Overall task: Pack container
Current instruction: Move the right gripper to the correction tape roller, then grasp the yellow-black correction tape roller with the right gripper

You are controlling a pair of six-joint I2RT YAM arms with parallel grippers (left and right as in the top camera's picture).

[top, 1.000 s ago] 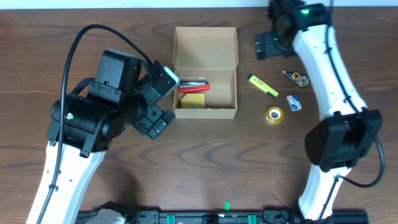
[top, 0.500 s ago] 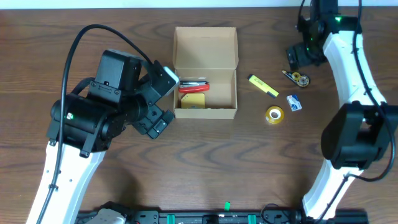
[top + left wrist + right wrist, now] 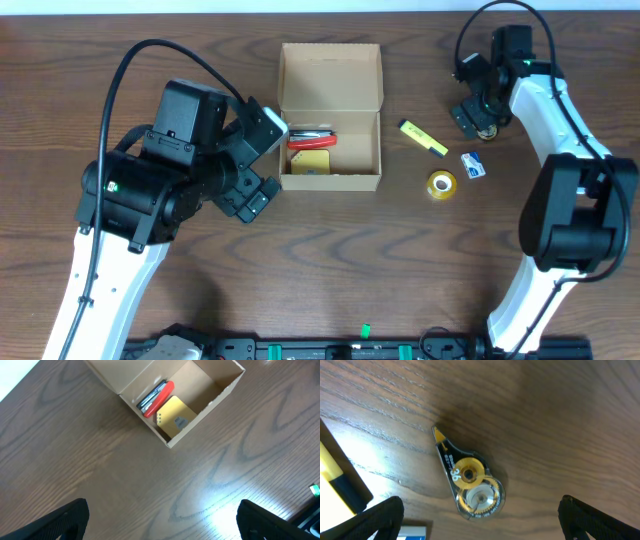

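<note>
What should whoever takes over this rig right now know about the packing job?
Left gripper: open, empty, hovering beside the container.
Right gripper: open, empty, directly over the correction tape.
Done: red tool and yellow pad lie in the container, lid open.
Left: correction tape, highlighter, tape roll and small blue-white item lie on the table on the right arm's side; pack them, then probably close the lid.
</note>
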